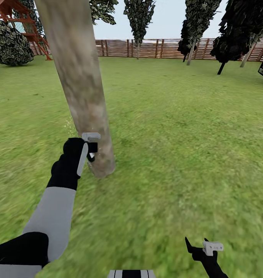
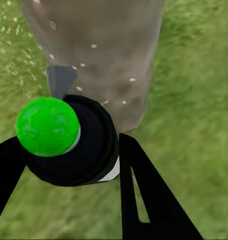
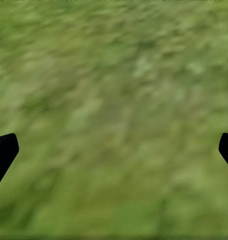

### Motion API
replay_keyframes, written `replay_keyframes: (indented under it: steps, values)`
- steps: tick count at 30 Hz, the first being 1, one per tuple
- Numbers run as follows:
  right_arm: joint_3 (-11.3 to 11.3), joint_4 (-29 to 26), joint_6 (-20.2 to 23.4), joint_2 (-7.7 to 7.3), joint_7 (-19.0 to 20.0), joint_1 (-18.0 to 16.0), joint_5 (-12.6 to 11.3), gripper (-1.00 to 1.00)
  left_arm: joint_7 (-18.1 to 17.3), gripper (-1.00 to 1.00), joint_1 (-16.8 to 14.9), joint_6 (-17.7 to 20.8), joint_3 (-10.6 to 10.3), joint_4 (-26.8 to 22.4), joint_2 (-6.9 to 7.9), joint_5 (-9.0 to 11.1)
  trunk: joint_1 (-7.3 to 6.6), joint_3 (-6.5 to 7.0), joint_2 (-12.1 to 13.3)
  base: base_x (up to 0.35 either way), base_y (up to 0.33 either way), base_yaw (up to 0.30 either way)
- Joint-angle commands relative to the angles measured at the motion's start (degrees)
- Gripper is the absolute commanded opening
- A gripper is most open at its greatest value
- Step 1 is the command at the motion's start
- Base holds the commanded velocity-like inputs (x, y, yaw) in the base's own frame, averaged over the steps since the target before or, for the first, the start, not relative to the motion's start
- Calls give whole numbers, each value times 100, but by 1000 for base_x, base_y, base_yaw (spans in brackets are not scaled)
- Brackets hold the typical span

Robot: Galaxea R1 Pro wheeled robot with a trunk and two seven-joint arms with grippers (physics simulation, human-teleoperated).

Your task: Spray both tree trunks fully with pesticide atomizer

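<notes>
Atomizer (image 2: 58, 137) clamped between left pincer (image 2: 68, 165) fingers (green cap) | beside trunk (image 1: 79, 85)

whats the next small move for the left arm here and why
Probably raise the left gripper slowly up the tree trunk. It grips the pesticide atomizer, aimed at the trunk's base, with specks flecking only that low part; the trunk above looks bare.

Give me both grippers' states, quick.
Left gripper: shut on the atomizer, aimed at the trunk.
Right gripper: open, nothing in it, over grass.
</notes>
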Motion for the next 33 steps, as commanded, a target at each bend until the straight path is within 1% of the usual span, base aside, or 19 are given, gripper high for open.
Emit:
replay_keyframes:
  steps: [1, 2, 5, 6, 7, 11, 14, 15, 16, 18, 21, 24, 25, 26, 27, 28, 30, 31, 33]
  values:
    - [0, -1, 0, 0, 0, 0, 2, 100, 0, -100, -19, 6, 21, -79, 38, 17, 1, -1, 1, 0, 0, 0]
    - [0, 0, 0, 0, 0, 0, 0, 100, 0, -100, -27, 8, 27, -101, 85, 11, 1, -1, 1, 0, 0, 0]
    - [0, -2, 0, 0, 0, 0, 5, 100, 0, -100, -46, 9, 50, -127, 337, 27, 1, -1, 1, 0, 0, 0]
    - [0, -1, 0, 0, 0, 0, 3, 100, 0, -100, -54, 9, 109, -129, 406, 29, 1, -1, 1, 0, 0, 0]
    - [0, -1, 0, 0, 0, -3, 5, 100, 0, -100, -59, 9, 173, -134, 428, 35, 1, -1, 1, 0, 0, 0]
    - [0, 4, 0, 0, 0, 0, 4, 100, 0, -100, -53, 9, 195, -136, 355, 51, 1, -1, 1, 0, 0, 0]
    - [0, 4, 0, 0, 0, 0, 4, 100, 0, -100, -7, 9, 167, -102, 77, 46, 1, -1, 1, 0, 0, 0]
    - [0, 5, 0, 0, 0, 0, 6, 100, 0, -100, 7, 9, 94, -83, 22, 51, 1, -1, 1, 0, 0, 0]
    - [0, 5, 0, 0, 0, 0, 6, 100, 0, -100, 25, 9, -102, -62, -46, 56, 1, -1, 1, 0, 0, 0]
    - [0, 4, 0, 0, 0, 0, 5, 100, 6, -100, 44, 9, -241, -48, -77, 57, 1, -1, 1, 0, 0, 0]
    - [0, 5, 0, 0, 0, 0, 7, 100, 9, -100, 45, 4, -247, 77, -34, 51, 1, -1, 1, 0, 0, 0]
    - [0, 4, 0, 0, 0, -2, 7, 100, 1, -100, 50, -28, -49, 217, 45, 38, 1, -1, 1, 0, 0, 0]
    - [0, 5, 0, 0, 0, -1, 6, 100, -3, -100, 50, -46, 90, 275, 132, 38, 1, -1, 1, 0, 0, 0]
    - [0, 3, 0, 0, 0, 0, 4, 100, -11, -100, 49, -62, 292, 399, 307, 48, 1, -1, 1, 0, 0, 0]
    - [0, 4, 0, 0, 0, 0, 3, 100, -14, -100, 45, -70, 348, 451, 382, 53, 1, -1, 1, 0, 0, 0]
    - [0, 5, 0, 0, 0, 0, 5, 100, -11, -100, 48, -85, 356, 478, 418, 51, 1, -1, 1, 0, 0, 0]
    - [0, 5, 0, 0, 0, 0, 7, 100, -10, -100, 71, -104, 352, 499, 411, 47, 1, -1, 1, 0, 0, 0]
    - [0, 5, 0, 0, 0, -2, 7, 100, -9, -100, 159, -128, 297, 507, 394, 48, 1, -1, 1, 0, 0, 0]
    - [0, 5, 0, 0, 0, 0, 7, 100, -10, -100, 394, -265, 76, 514, 359, 55, 1, -1, 1, 0, 0, 0]
